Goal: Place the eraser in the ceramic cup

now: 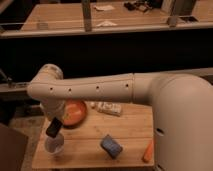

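Gripper (55,123) is closed on the eraser (52,131), which hangs tilted just above the ceramic cup (54,146). Best move: centre it over the mouth, lower slightly, then release without knocking the rim.

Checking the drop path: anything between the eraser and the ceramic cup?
Nothing visible. The gripper holds the eraser directly over the ceramic cup. The orange bowl lies just beyond the cup and the blue block off to the side, both clear of the path.
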Available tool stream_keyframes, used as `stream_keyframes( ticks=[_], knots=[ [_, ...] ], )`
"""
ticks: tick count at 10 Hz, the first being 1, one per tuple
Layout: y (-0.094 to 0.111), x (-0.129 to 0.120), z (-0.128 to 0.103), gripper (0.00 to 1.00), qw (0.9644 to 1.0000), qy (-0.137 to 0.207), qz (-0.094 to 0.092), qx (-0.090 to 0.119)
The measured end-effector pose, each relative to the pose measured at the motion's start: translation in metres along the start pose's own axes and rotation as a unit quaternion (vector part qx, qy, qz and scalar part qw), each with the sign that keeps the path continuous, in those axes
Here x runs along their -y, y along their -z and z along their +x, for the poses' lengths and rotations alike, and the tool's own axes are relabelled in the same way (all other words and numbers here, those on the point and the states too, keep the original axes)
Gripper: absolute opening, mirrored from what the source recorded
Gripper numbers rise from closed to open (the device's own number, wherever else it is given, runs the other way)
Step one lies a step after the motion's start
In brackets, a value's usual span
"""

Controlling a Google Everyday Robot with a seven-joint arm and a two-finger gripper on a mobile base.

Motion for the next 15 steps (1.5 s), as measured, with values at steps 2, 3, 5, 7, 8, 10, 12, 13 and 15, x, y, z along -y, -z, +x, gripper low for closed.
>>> stream_keyframes(
  ticks=[2,3,5,7,8,10,12,13,15],
  knots=[
    [-0.003,0.000,0.000,0.01,1.0000,0.006,0.000,-0.001],
    [-0.005,0.000,0.000,0.01,0.9999,0.010,0.000,-0.002],
    [-0.008,-0.001,-0.002,0.01,0.9999,0.012,-0.001,0.000],
    [-0.011,-0.001,-0.004,0.01,0.9999,0.015,-0.001,0.001],
    [-0.013,-0.001,-0.004,0.01,0.9999,0.016,-0.001,0.002],
    [-0.015,-0.002,-0.005,0.01,0.9999,0.017,-0.002,0.003],
    [-0.017,-0.003,-0.006,0.01,0.9998,0.019,-0.003,0.004],
    [-0.019,-0.003,-0.007,0.01,0.9998,0.020,-0.003,0.005],
    [-0.020,-0.004,-0.009,0.01,0.9998,0.021,-0.003,0.007]
  ],
)
